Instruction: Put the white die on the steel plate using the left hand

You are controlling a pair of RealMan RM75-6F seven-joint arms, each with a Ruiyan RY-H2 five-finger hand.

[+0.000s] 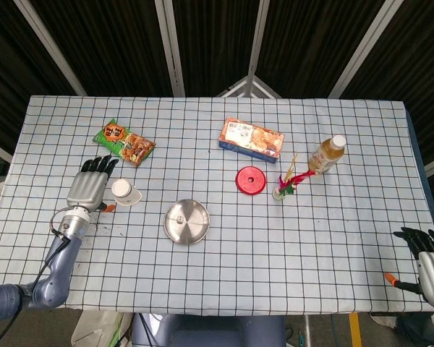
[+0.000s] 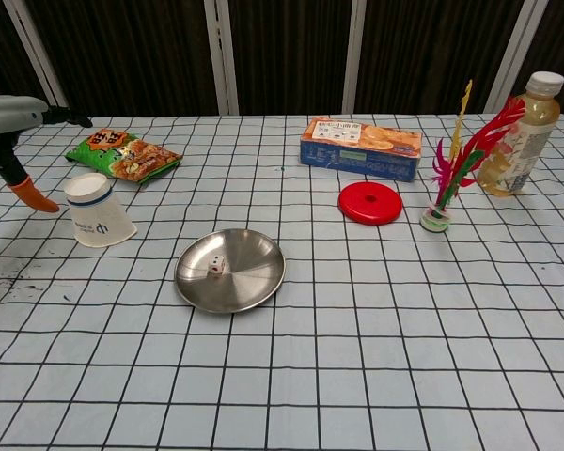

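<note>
Your checked table (image 1: pixel 224 260) carries the steel plate (image 2: pixel 246 282) near its front middle, and the white die (image 2: pixel 216 268) lies on the plate, left of its centre. Your left hand (image 1: pixel 90 189) hovers well to the left of the plate, just beside the upside-down paper cup (image 2: pixel 96 222), fingers extended and holding nothing. Your right hand (image 1: pixel 431 262) sits off the table's near right corner, fingers apart, empty too.

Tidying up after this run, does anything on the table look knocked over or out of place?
The white paper cup stands upside down left of the steel plate, near the left hand. Nothing else stands out.
</note>
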